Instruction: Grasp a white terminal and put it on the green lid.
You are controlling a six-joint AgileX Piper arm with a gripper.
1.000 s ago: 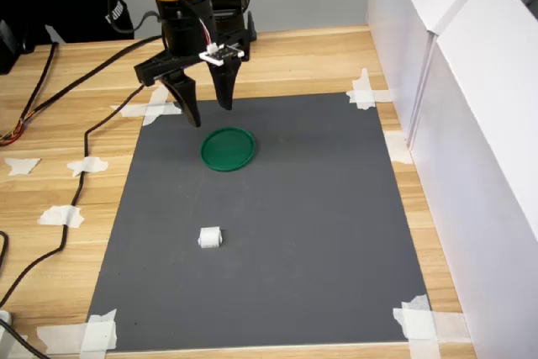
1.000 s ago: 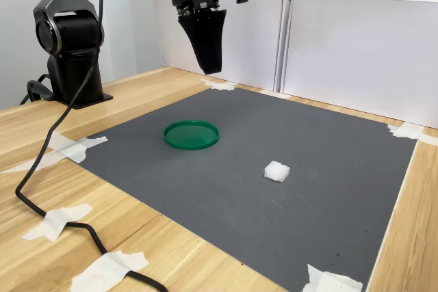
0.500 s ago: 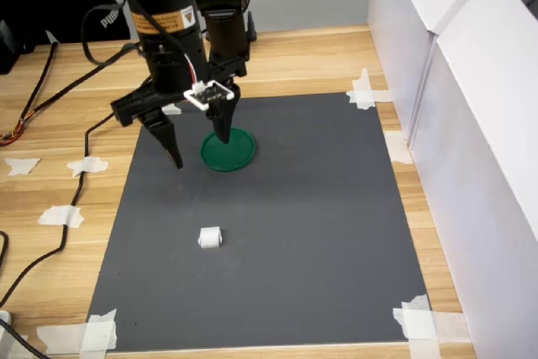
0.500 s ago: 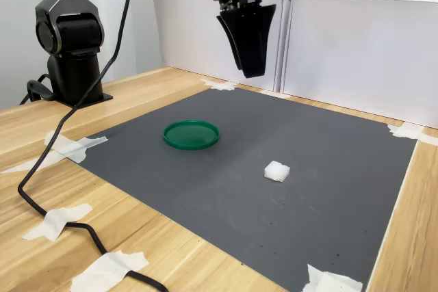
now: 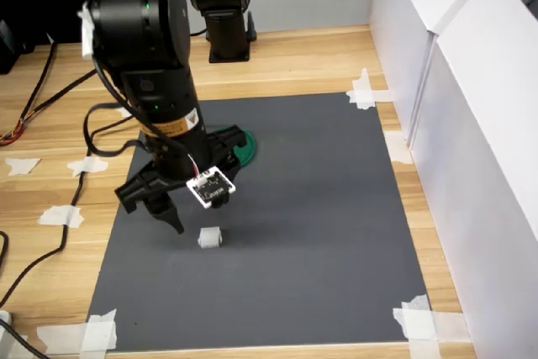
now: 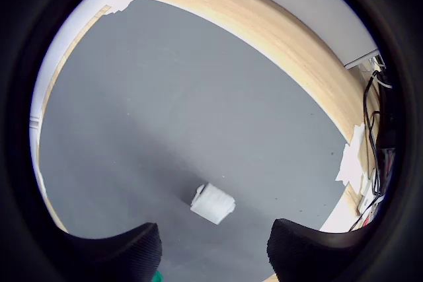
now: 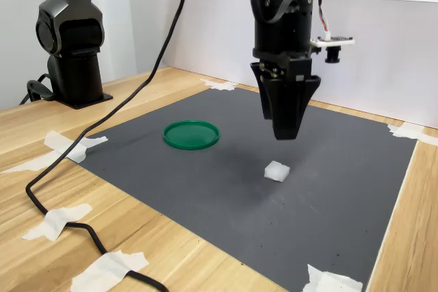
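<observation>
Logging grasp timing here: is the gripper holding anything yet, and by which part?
Nothing is held. The gripper hangs open above the white terminal, which lies alone on the grey mat, clear of both jaws.

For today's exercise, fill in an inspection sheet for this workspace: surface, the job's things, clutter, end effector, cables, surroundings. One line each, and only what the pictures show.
Surface: dark grey mat, corners taped to a wooden table.
Job's things: white terminal lies alone on the mat; green lid sits flat on the mat, apart from it, nothing on it.
Clutter: loose tape pieces on the wood beside the mat.
End effector: end effector open, above the terminal, not touching it.
Cables: black cable trails across the wood and tape; more cables at the first exterior view's left.
Surroundings: white panels on two sides; arm base on the table.
</observation>
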